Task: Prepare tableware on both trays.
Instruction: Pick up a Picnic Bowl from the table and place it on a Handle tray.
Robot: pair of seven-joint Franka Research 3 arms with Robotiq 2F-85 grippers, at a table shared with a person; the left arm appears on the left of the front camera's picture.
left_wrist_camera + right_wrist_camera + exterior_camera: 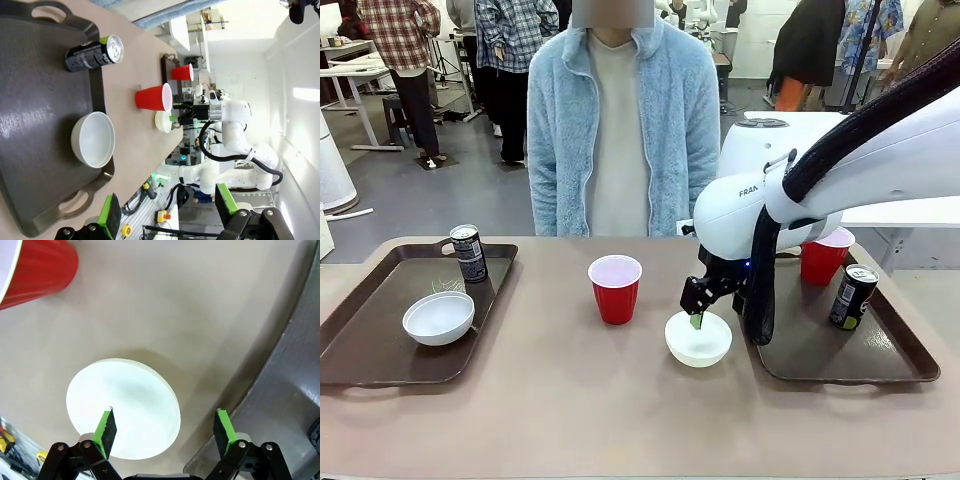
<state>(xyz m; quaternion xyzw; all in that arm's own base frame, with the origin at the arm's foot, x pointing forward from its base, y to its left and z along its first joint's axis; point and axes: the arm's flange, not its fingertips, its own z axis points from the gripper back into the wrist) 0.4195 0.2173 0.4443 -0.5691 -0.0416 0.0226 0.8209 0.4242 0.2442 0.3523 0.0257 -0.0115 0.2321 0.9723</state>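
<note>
Sitting on the table [570, 400] between two brown trays: one white bowl [698, 340], one red cup [615, 289]. Left tray [370, 340] carries the second bowl [438, 317] and one can [469, 252]; right tray [860, 360], the second cup [823, 258] and other can [853, 296]. Right gripper [697, 318], spread wide and empty, straddles the white bowl's rim. Left gripper [167, 200] is likewise spread, empty.

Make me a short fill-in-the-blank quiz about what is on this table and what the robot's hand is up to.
1. The left tray holds a white bowl and a drink ____.
2. The right tray carries a can and a red ____.
3. The cup standing between the trays is coloured ____.
4. The right gripper is open just above a white ____ on the bare table.
Missing words: can; cup; red; bowl.
</note>
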